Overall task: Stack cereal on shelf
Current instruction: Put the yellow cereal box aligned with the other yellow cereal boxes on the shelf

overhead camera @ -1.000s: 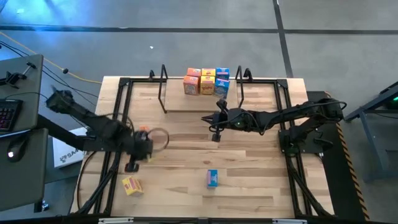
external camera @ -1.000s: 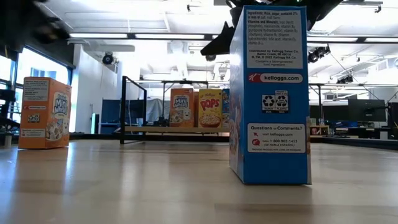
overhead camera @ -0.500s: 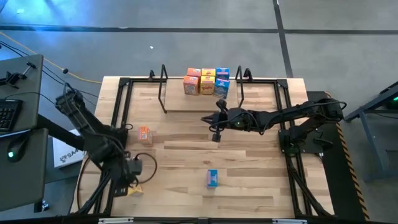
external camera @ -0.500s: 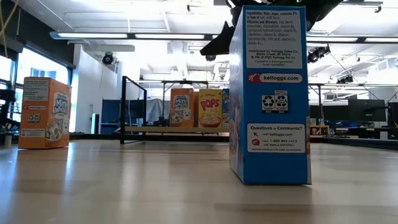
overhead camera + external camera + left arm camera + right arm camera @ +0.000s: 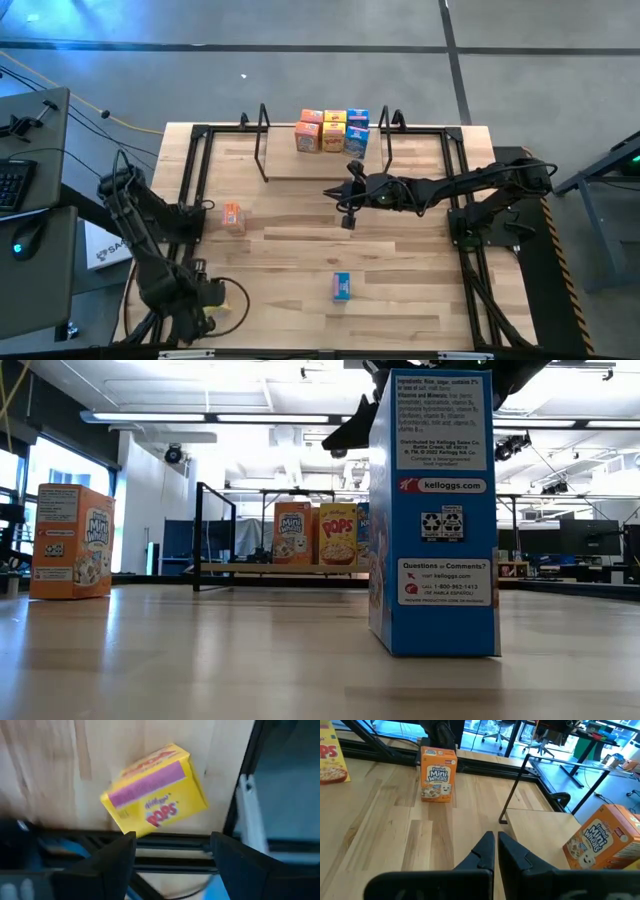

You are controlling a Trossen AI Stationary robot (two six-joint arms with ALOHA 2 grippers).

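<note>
Yellow cereal box (image 5: 155, 790) lies flat, skewed, before open left hand (image 5: 172, 852).

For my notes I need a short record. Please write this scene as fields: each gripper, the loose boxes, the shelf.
left gripper: open, above the yellow Pops box at the table's front-left corner
right gripper: shut, empty, beside the shelf
loose boxes: orange Mini-Wheats box, blue Kellogg's box, both upright on the table
shelf: six boxes in two rows
</note>
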